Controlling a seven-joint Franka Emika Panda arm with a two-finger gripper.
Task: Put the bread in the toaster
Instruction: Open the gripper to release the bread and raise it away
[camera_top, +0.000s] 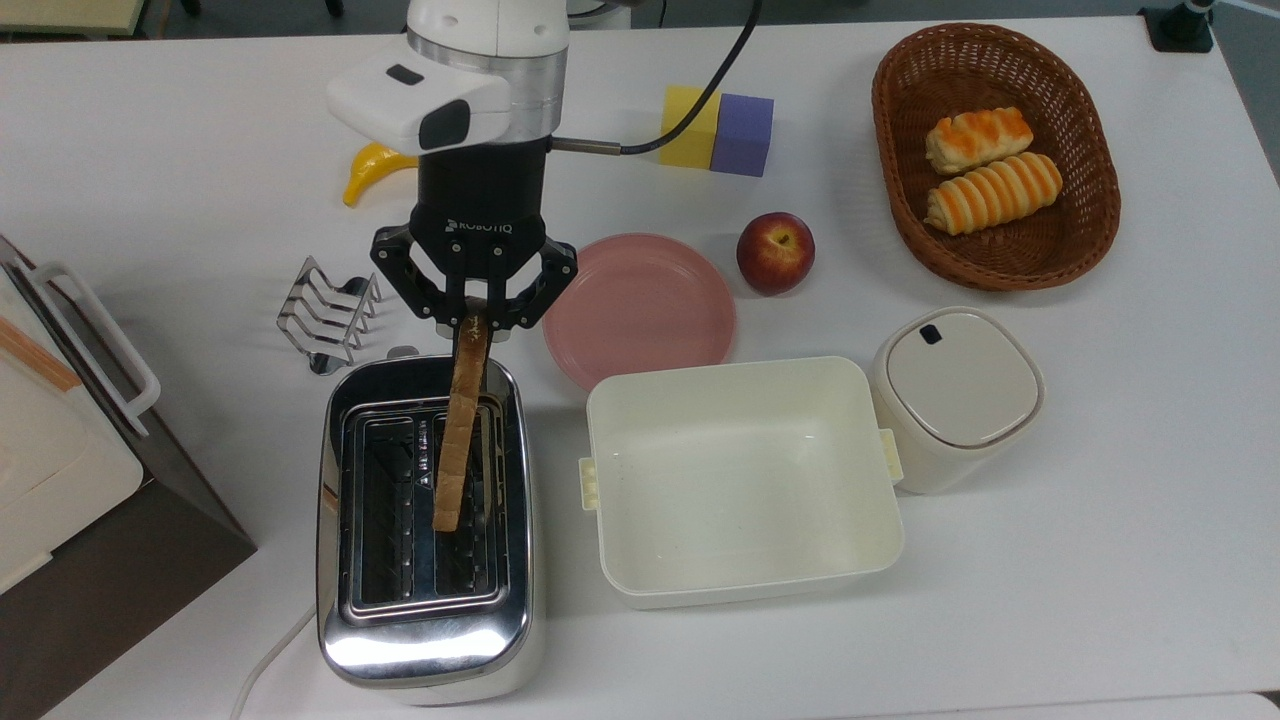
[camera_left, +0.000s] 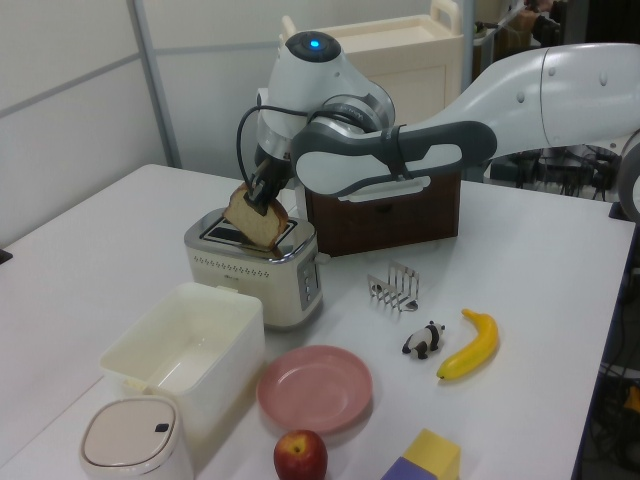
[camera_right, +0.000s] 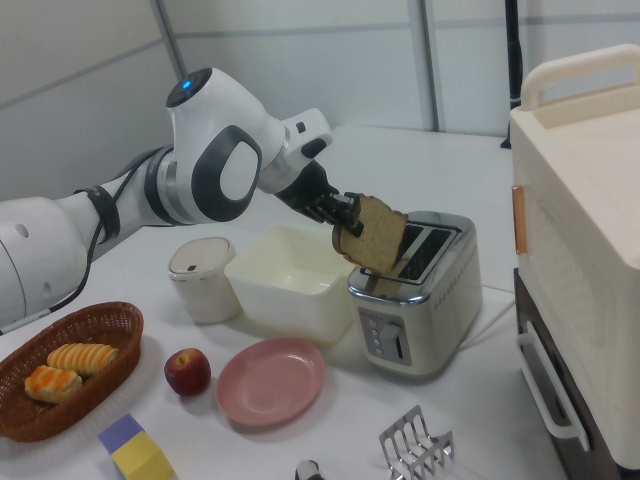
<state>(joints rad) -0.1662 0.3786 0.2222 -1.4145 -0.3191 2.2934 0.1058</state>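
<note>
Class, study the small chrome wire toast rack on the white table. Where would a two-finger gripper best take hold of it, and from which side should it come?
Grip one of the upright wire loops of the small chrome wire toast rack, coming straight down from above. The loops stand vertical with open gaps between them, so one finger probably fits either side of a thin wire; its low base gives little to pinch from the side.
</note>
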